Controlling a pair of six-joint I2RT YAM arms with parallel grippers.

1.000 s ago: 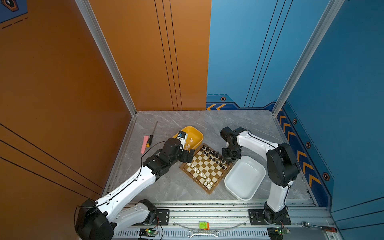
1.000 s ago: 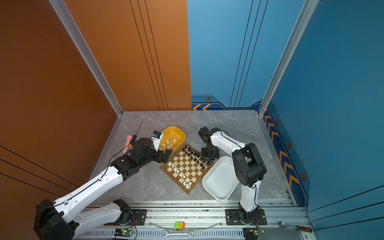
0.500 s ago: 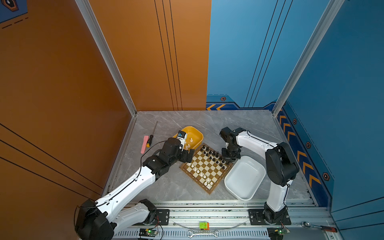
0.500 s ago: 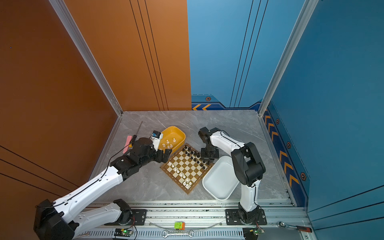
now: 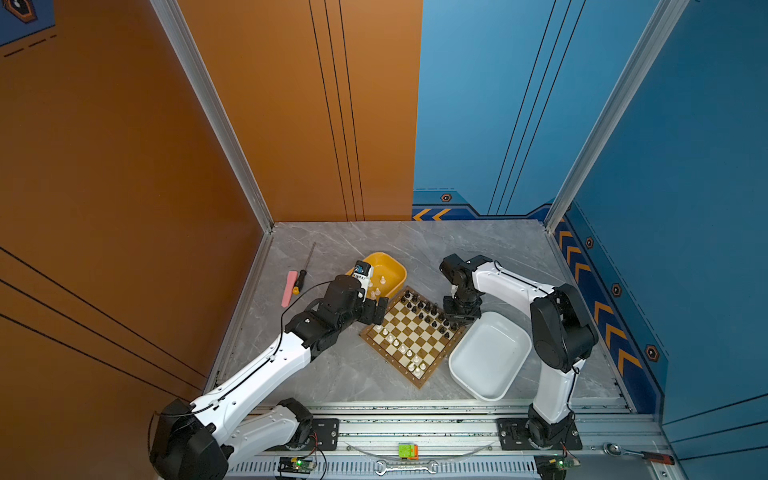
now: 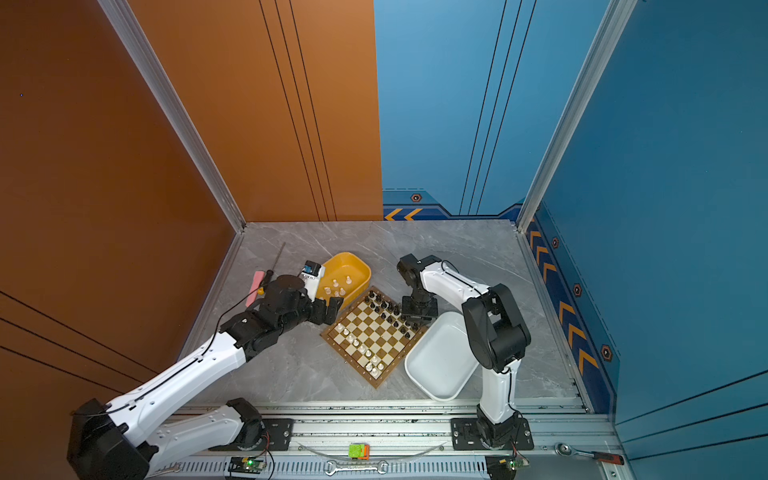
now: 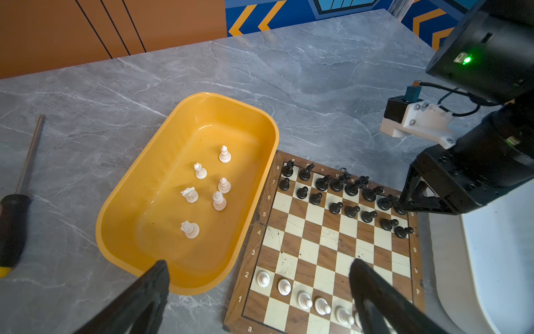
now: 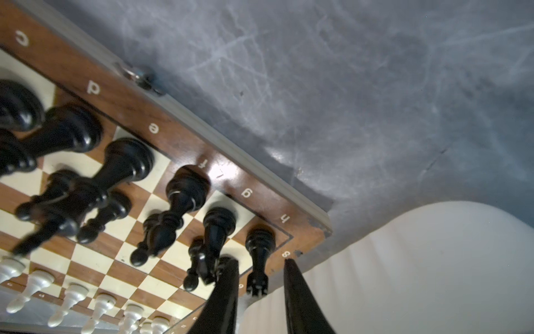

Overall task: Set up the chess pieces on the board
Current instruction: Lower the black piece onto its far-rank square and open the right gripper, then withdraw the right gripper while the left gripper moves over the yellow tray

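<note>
Right wrist: right gripper (image 8: 259,260) is straddling the h8 rook (image 8: 260,241), jaws parted, not gripping. I'm expecting a skewed lift to clip it or the g8 piece (image 8: 218,225), toppling both. Left wrist: left gripper (image 7: 257,261) is hanging wide open, empty, near six white pieces (image 7: 218,201) in the yellow tray (image 7: 121,202). In both top views the board (image 5: 413,334) is lying on the smooth grey marble table (image 5: 332,374), white tray (image 5: 490,357) just beside; orange wall (image 5: 124,166) and blue wall (image 5: 665,166) are enclosing it.

The right gripper (image 8: 259,260) parted its jaws a little, so they no longer pressed the black rook (image 8: 260,243). The rook was left standing free between them, on the corner square at 3 o'clock of the board (image 5: 415,338) in both top views.
</note>
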